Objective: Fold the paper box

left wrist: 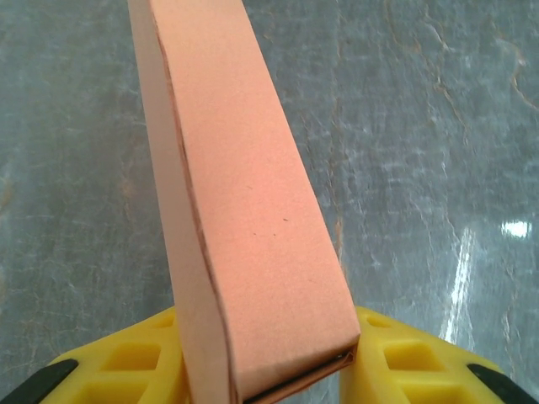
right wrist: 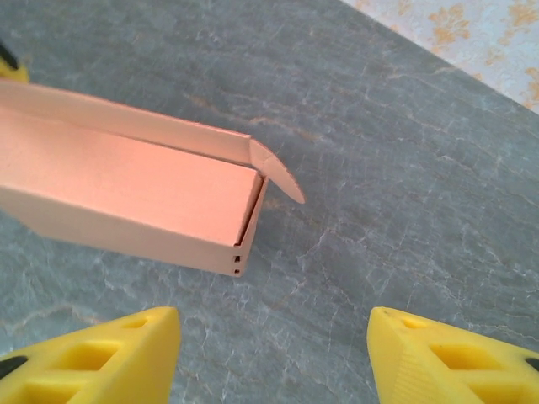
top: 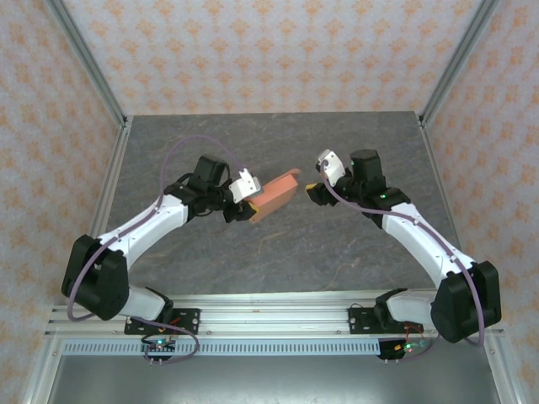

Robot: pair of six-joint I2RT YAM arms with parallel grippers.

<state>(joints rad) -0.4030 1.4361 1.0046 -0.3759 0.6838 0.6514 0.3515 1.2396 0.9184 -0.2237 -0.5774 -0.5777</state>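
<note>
Yellow hollow-celled fingers (left wrist: 126, 362) of the left gripper (left wrist: 269, 358) clamp one slim, matte salmon paper box (left wrist: 253, 210) over the veined grey table (left wrist: 421, 126) (its rounded end flap (right wrist: 278, 172) stands loose). Beyond, the right gripper (right wrist: 274, 353) gapes empty, facing that end.

"What kind of place is this?"

"A robot lab, I think. The left arm (top: 143, 223) and the right arm (top: 421, 240) are robot arms, bolted to a metal rail (top: 278, 305) at the edge of a grey table (top: 278, 139)."

"Not a home? The walls (top: 253, 50) have flowery paper."

"Shiny metal posts (top: 88, 71) frame them, like a small booth around the table."
</note>
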